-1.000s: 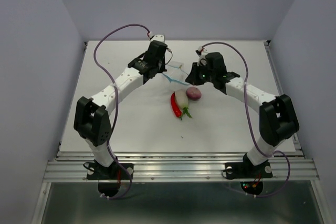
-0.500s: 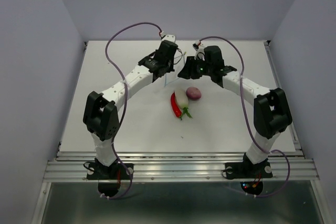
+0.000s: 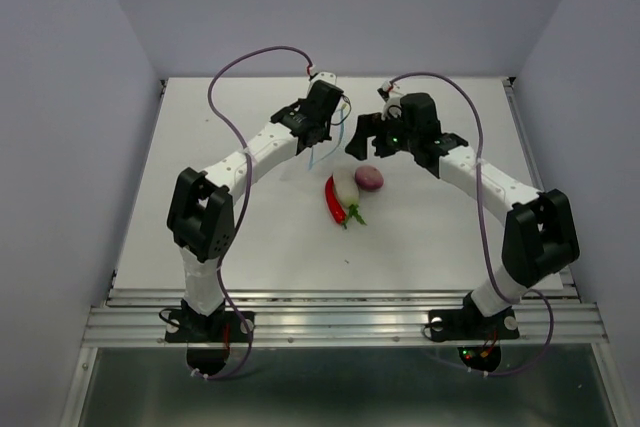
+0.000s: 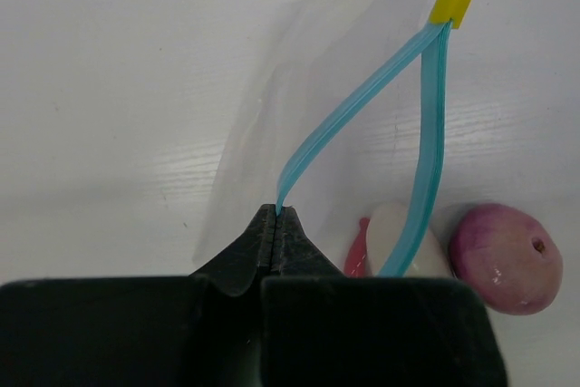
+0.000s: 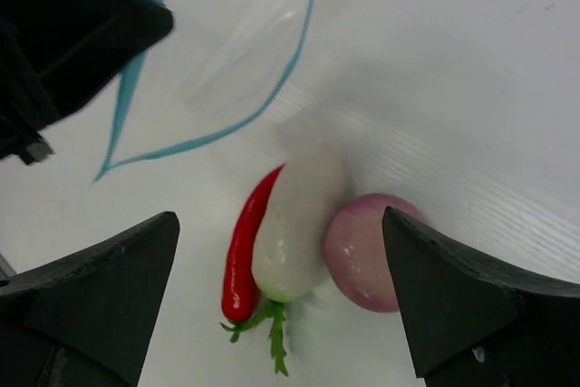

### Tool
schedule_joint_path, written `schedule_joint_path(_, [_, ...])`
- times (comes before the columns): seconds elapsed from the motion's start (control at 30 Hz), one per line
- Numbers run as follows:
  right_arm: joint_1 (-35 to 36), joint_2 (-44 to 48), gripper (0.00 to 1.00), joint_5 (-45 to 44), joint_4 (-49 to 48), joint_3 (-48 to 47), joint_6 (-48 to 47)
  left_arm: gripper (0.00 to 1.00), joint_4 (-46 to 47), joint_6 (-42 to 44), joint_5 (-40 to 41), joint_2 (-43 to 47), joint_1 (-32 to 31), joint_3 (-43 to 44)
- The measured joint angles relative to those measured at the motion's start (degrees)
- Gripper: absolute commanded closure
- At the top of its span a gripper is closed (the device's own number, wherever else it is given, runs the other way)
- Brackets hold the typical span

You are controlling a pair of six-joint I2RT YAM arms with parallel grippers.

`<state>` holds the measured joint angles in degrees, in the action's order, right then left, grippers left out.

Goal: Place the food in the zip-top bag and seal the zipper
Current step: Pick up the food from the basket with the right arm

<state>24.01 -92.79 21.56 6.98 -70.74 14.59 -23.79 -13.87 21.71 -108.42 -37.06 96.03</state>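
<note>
Left wrist view: the left end effector (image 4: 275, 215) pinches the blue zipper (image 4: 362, 97) of the bag (image 4: 272, 106). Nearby, the right end effector (image 5: 279, 224) is spread wide above the chili (image 5: 246, 242), white vegetable (image 5: 294, 224) and purple ball (image 5: 367, 256) on the worktop (image 5: 471, 61).

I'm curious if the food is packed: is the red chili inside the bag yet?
No, the red chili lies on the table beside the white vegetable, outside the clear bag.

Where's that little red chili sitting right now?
In the overhead view the red chili lies near the middle of the table, pressed along the left side of the white vegetable, with the purple ball just beyond on that one's right.
</note>
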Motion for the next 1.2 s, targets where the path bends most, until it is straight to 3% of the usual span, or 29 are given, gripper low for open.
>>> schedule_joint_path(0.27, [-0.07,-0.79,0.0,-8.09,5.97,5.49,-5.57,1.0,0.37,0.74,-0.11,0.0,0.0,0.02])
schedule_joint_path(0.67, [-0.04,-5.25,0.0,-7.65,6.75,6.93,-19.69,1.0,1.29,1.4,-1.11,0.0,0.0,0.0])
schedule_joint_path(1.2, [-0.04,-10.27,0.08,-4.07,5.88,6.05,-23.8,1.0,1.36,1.4,-2.03,0.0,0.0,0.02])
